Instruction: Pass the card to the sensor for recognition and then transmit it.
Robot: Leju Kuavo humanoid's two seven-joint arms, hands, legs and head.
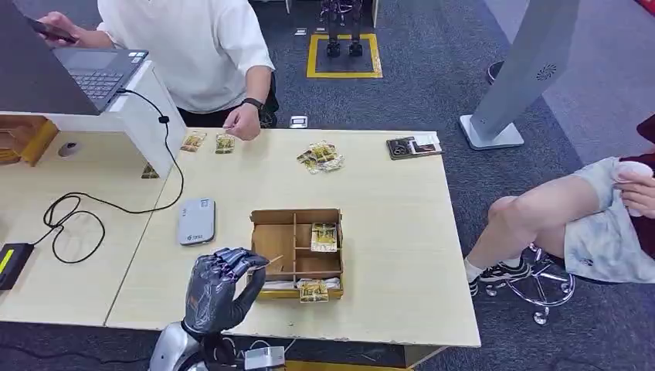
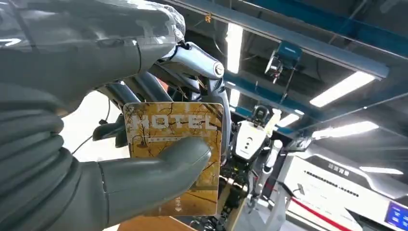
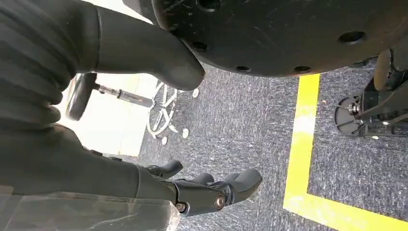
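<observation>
My left hand [image 1: 220, 286] is raised over the table's near edge, just left of the wooden compartment box [image 1: 272, 239]. It pinches a yellow card printed HOTEL [image 2: 173, 139] between thumb and fingers; the card's thin edge [image 1: 272, 260] shows at the fingertips. The grey card sensor [image 1: 196, 221] lies flat on the table, a little beyond and left of that hand. More yellow cards [image 1: 324, 236] lie in the box. My right hand [image 3: 96, 163] hangs low beside my body above the carpet, fingers [image 3: 211, 190] apart and holding nothing.
A person stands behind the table, one hand [image 1: 246, 124] beside loose cards [image 1: 225, 143] at the far edge. A card pile [image 1: 320, 157] and dark phone [image 1: 413, 146] lie farther right. A laptop [image 1: 93, 73] and black cable [image 1: 69, 212] occupy the left. Another person's leg [image 1: 541, 209] is at the right.
</observation>
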